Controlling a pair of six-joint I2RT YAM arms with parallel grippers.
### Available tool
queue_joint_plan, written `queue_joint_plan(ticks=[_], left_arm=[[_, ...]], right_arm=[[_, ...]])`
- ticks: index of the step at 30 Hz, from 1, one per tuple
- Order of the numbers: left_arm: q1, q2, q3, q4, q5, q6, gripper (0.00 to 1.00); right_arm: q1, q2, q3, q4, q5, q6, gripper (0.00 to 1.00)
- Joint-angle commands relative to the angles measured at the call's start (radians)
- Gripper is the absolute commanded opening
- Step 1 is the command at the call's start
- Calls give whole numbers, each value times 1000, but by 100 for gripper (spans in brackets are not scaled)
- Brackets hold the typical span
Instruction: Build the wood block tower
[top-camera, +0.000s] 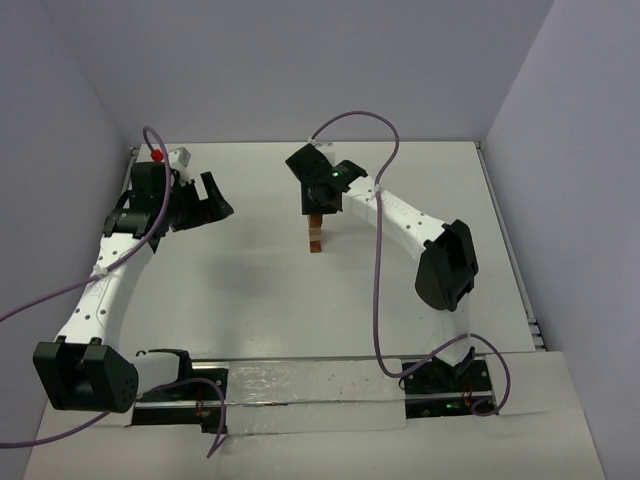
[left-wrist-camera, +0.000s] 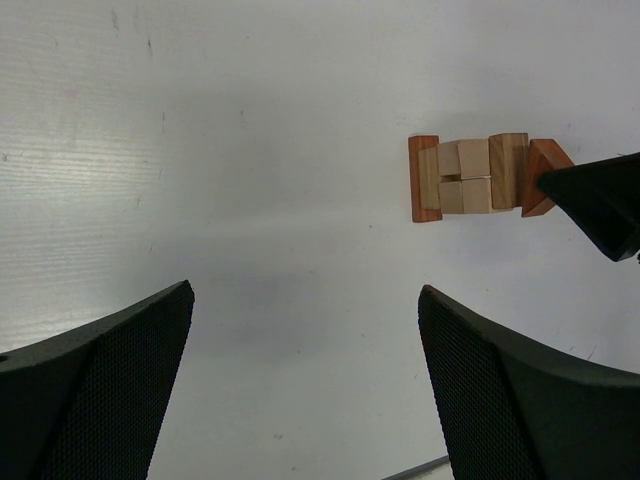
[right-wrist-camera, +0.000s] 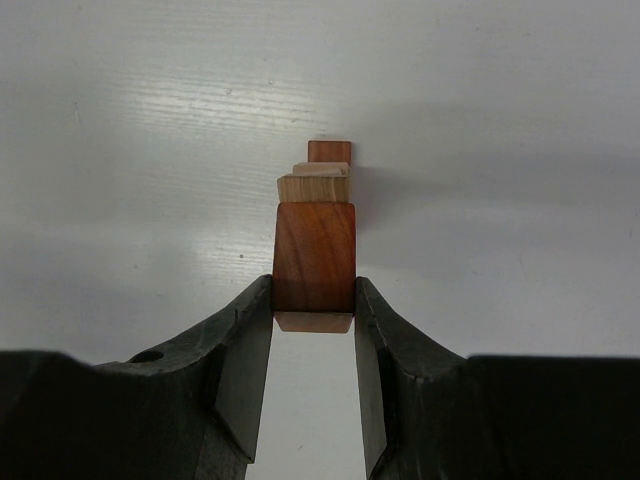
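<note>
The tower (top-camera: 316, 238) is a narrow stack of tan and reddish-brown wood blocks at the middle of the table's far half. My right gripper (top-camera: 314, 208) hangs right above it, shut on a reddish-brown block (right-wrist-camera: 314, 255) at the stack's top. In the left wrist view that top block (left-wrist-camera: 545, 172) lies slightly askew against the tower (left-wrist-camera: 468, 178). Under the held block, the right wrist view shows tan blocks (right-wrist-camera: 314, 187) and a reddish one (right-wrist-camera: 329, 151). My left gripper (top-camera: 216, 203) stands open and holds nothing, well to the left of the tower; its jaws (left-wrist-camera: 305, 292) frame bare table.
The white table (top-camera: 250, 300) is walled at the back and on both sides. A purple cable (top-camera: 380, 280) runs along the right arm. A black strip with the arm bases (top-camera: 300, 385) lies along the near edge.
</note>
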Motion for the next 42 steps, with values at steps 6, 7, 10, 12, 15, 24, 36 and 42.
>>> queue_joint_plan(ticks=[6,7,10,12,15,24,36,42], left_arm=[[1,-30,-5,49,16,-10,99],[1,-31,-7,50,15,-10,99],[1,-30,-8,50,16,-10,99],[1,-34,-9,51,14,-10,99],[1,-39,-11,48,12,-9,99],[1,-32,-8,48,15,-9,99],[1,-24,0,42,15,-9,99],[1,-32,3,43,29,-3,99]], right_arm=[[11,15,48,13,21,4,14],[13,20,51,11,21,4,15],[14,29,64,8,21,0,16],[14,35,71,8,24,-1,17],[14,39,75,7,27,-5,18],[14,36,78,6,26,-12,37],[14,30,77,6,25,-16,56],[16,3,77,12,-2,-31,92]])
